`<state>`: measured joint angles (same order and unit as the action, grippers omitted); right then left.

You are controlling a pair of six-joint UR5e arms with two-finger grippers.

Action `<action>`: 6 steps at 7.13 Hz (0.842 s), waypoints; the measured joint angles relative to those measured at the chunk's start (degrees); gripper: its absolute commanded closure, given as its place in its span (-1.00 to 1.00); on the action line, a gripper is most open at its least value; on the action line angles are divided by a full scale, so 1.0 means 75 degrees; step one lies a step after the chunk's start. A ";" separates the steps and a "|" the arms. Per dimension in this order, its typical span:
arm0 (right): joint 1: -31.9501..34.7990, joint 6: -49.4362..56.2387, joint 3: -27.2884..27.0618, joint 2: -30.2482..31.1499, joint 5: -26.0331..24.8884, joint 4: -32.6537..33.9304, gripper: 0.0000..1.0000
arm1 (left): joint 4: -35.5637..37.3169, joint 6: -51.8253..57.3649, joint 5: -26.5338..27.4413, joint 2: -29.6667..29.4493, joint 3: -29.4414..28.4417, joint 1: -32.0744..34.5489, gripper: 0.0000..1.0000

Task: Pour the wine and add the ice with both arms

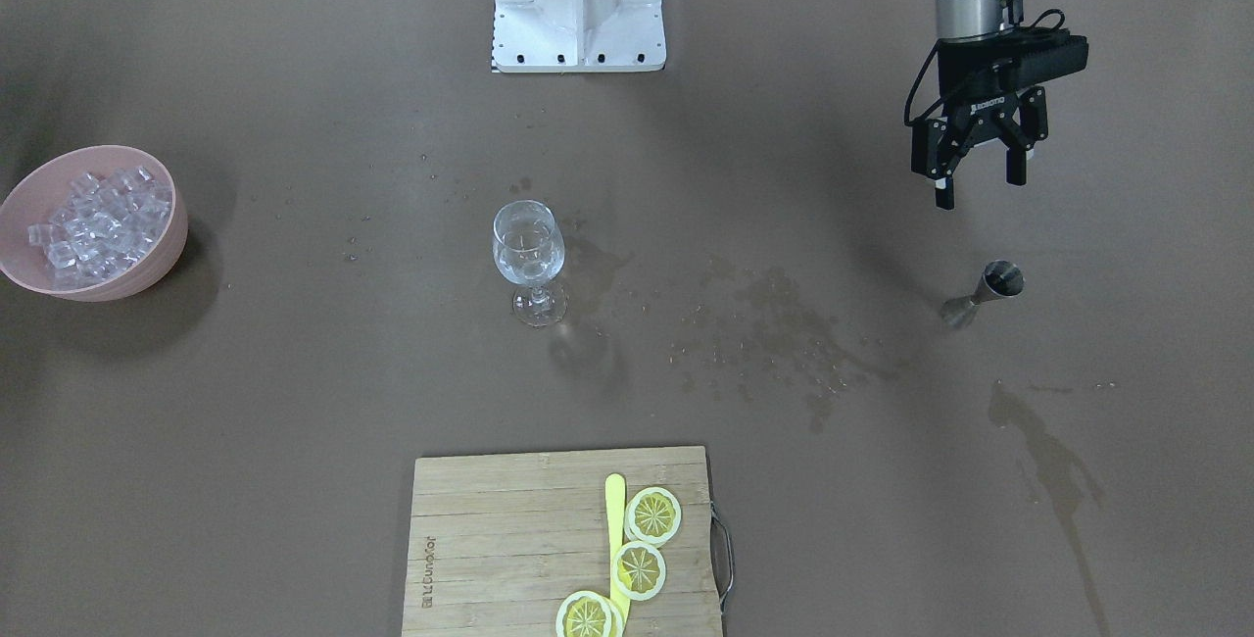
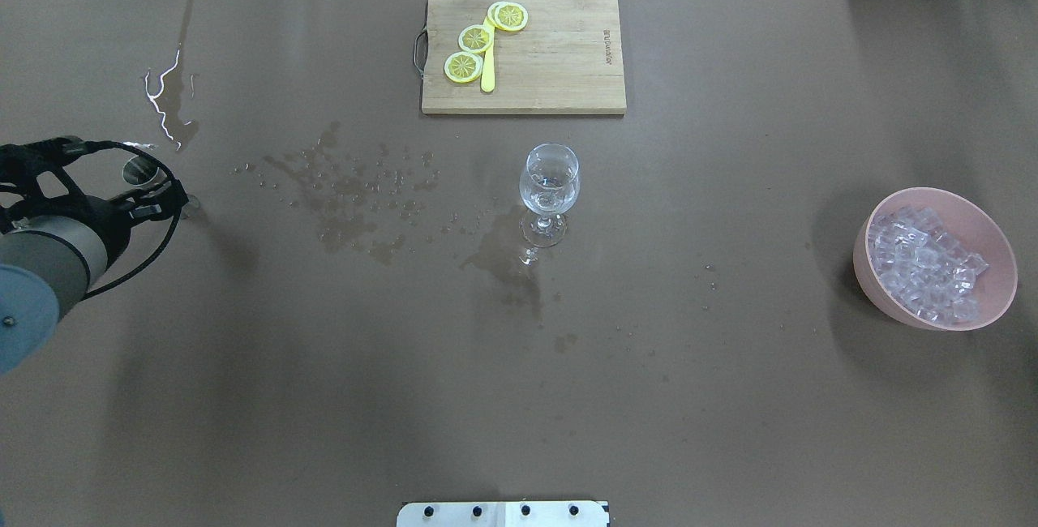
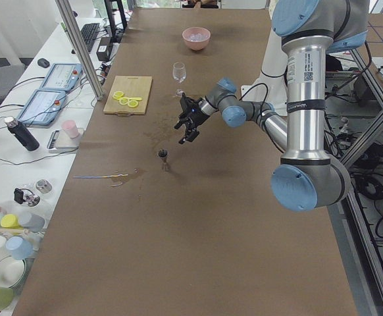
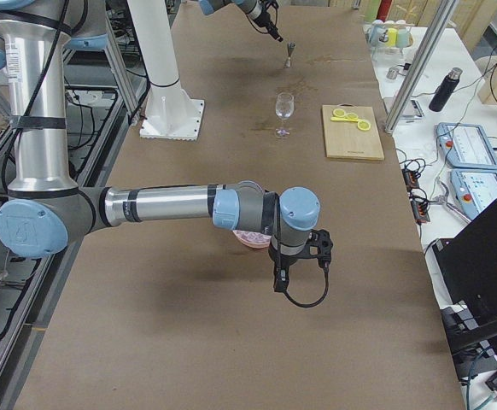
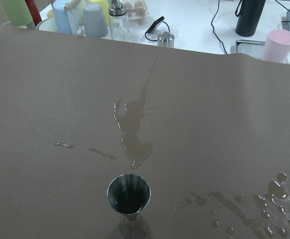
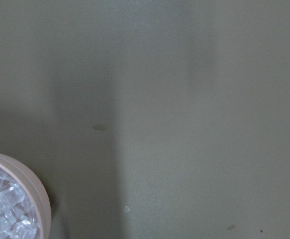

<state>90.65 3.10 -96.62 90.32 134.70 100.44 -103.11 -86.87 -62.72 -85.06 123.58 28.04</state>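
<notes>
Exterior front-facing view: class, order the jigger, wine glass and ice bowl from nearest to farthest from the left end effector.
1. Jigger, just below the left end effector, at the view's right.
2. Wine glass, mid-table.
3. Ice bowl, far left edge of view.

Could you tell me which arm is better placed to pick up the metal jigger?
The left looks better placed. The left gripper hangs open near the jigger, which its wrist camera sees; the right arm is away beside the pink bowl.
</notes>
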 measured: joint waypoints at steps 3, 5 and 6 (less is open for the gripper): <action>-0.0034 0.0024 0.0010 -0.0042 -0.0046 -0.0006 -1.00 | -0.0016 -0.0880 0.0883 -0.0001 -0.0852 -0.0503 -0.96; -0.0047 0.0070 0.0015 -0.0062 -0.0044 -0.0008 -1.00 | -0.0122 -0.1216 0.1262 -0.0113 -0.1304 -0.0616 -0.96; -0.0051 0.0089 0.0014 -0.0079 -0.0039 -0.0009 -1.00 | -0.0282 -0.1282 0.1448 -0.0310 -0.1649 -0.0627 -0.96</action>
<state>90.27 3.77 -96.52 89.73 134.41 100.37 -105.23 -96.49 -51.86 -87.39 111.22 23.34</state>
